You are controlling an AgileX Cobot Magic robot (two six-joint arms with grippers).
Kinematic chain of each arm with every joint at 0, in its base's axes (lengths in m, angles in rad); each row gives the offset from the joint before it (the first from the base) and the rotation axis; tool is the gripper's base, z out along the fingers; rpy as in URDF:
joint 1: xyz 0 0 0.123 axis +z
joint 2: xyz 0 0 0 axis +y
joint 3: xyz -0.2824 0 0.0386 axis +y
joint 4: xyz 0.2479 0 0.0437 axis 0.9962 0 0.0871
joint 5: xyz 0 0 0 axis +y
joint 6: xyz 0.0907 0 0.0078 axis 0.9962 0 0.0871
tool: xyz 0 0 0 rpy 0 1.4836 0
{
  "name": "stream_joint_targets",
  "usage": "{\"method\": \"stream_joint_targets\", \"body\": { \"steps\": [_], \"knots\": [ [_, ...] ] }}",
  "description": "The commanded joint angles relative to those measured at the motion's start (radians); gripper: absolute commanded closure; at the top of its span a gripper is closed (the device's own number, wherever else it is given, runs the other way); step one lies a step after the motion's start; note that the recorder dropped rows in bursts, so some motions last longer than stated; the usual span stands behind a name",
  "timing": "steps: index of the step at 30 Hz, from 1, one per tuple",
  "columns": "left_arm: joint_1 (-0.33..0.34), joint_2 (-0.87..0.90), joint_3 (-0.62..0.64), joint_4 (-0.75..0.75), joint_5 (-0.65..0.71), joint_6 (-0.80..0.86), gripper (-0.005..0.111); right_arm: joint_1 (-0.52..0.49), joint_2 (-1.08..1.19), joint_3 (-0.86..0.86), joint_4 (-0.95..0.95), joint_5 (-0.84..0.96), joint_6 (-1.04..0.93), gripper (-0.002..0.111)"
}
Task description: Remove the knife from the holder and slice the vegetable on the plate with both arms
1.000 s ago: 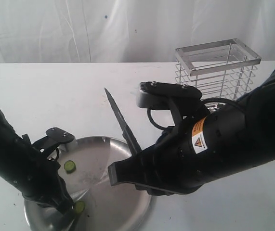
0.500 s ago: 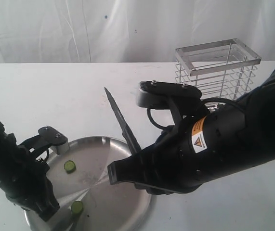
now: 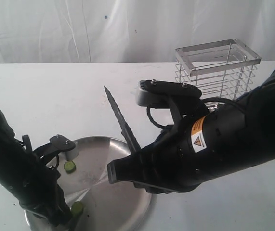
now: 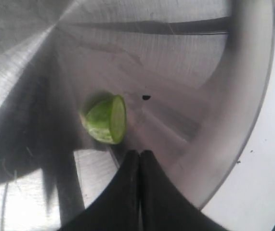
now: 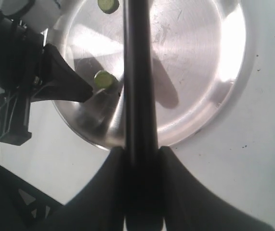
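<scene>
Now we see our right gripper [image 5: 141, 151] clamped on the black handle of the knife [image 3: 120, 118], blade slanting up above the plate [image 3: 108, 202], while our left gripper [image 4: 140, 155], fingers pressed together and empty, sits just beside the vegetable [image 4: 106, 119] on that plate.

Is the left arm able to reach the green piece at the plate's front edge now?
Probably yes: the left arm's shut jaws sit right beside the vegetable piece, nothing between them; the knife is held higher up.
</scene>
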Motion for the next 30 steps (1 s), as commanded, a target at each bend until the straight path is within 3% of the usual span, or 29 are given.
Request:
{"method": "stream_joint_targets", "body": {
  "steps": [1, 7, 14, 21, 24, 30],
  "knots": [
    [0.002, 0.037, 0.006, -0.086, -0.003, 0.077, 0.107, -0.005, -0.005, 0.003, -0.009, -0.026, -0.014, 0.108],
    [0.002, 0.041, 0.006, -0.119, -0.039, 0.089, 0.107, -0.005, -0.005, 0.003, -0.009, -0.046, -0.014, 0.108],
    [0.002, 0.059, 0.006, -0.311, -0.052, 0.285, 0.107, -0.005, -0.005, 0.003, -0.009, -0.098, -0.014, 0.108],
    [0.002, 0.073, 0.006, -0.368, -0.100, 0.304, 0.107, -0.005, -0.005, 0.003, -0.009, -0.098, -0.014, 0.108],
    [0.002, 0.073, -0.024, -0.449, -0.110, 0.365, 0.107, -0.005, -0.005, 0.003, -0.009, -0.098, -0.014, 0.108],
    [0.002, 0.017, -0.129, -0.458, -0.078, 0.357, 0.107, -0.005, -0.005, 0.003, -0.009, -0.098, -0.014, 0.108]
  ]
}}
